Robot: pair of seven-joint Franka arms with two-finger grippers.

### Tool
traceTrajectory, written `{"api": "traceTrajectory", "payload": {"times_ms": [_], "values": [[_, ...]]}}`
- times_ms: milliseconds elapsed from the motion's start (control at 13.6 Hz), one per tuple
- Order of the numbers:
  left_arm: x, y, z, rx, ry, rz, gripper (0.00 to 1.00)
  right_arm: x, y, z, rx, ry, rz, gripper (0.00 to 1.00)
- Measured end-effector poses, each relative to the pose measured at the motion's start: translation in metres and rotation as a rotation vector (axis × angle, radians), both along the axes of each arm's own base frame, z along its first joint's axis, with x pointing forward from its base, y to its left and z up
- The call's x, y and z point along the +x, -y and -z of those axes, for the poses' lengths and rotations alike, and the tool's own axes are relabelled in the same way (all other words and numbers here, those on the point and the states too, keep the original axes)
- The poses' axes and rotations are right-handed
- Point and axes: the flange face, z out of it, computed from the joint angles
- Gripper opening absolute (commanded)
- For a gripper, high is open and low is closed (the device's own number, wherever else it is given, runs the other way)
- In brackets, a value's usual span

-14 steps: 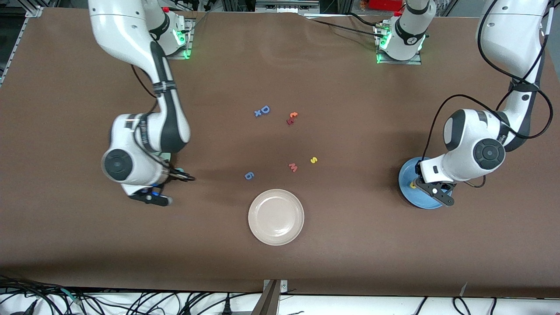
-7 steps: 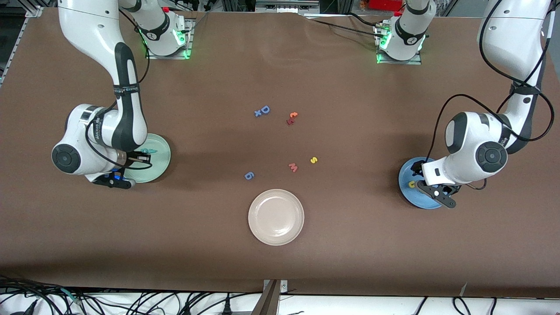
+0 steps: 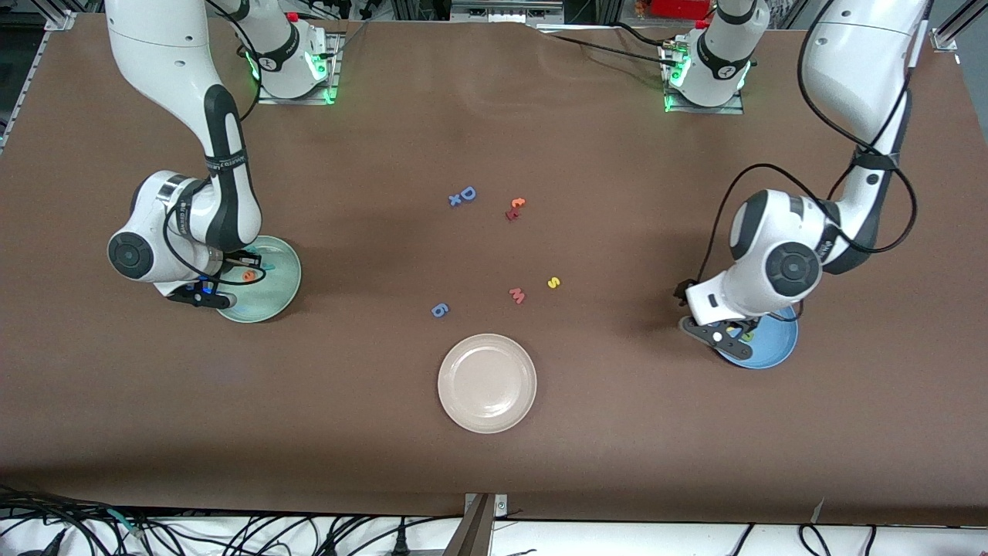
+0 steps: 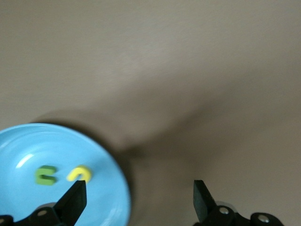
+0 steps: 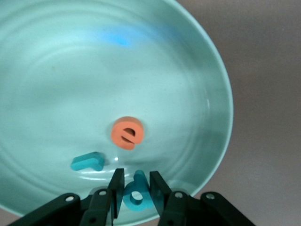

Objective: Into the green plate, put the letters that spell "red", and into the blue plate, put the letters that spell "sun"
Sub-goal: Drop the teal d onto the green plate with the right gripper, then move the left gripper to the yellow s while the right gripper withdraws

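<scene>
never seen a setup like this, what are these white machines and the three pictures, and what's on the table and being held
These are two white robot arms bolted to a brown table, each ending in a two-finger tool. One picture looks down from a high camera facing them; the other two come from small cameras on each arm's wrist.

The right tool is over the green plate, shut on a teal d. An orange e and a teal r already lie in that plate.

The left tool is open and holds nothing, beside the blue plate, which holds a yellow u and a green n.

Mid-table lie loose foam letters, including a yellow s, and nearer the camera an empty beige plate.
</scene>
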Motion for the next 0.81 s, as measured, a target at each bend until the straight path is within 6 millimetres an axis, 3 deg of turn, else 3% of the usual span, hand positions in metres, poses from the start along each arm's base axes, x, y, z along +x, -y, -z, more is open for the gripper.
{"api": "traceTrajectory", "payload": {"times_ms": [148,295,517,812], "values": [[-0.008,0.034,0.001,-0.016,-0.005,-0.037,1.00,0.001,0.000,-0.002,-0.001,0.011,-0.002,0.99],[-0.020,0.072,0.003,-0.036,-0.017,-0.102,1.00,0.008,0.000,-0.017,0.007,0.044,-0.001,0.99],[-0.039,0.122,0.008,-0.014,-0.019,-0.242,1.00,0.027,0.005,-0.074,0.054,0.126,0.014,0.99],[-0.048,0.171,0.011,0.003,-0.001,-0.443,1.00,0.043,0.031,-0.162,0.122,0.139,0.054,0.99]]}}
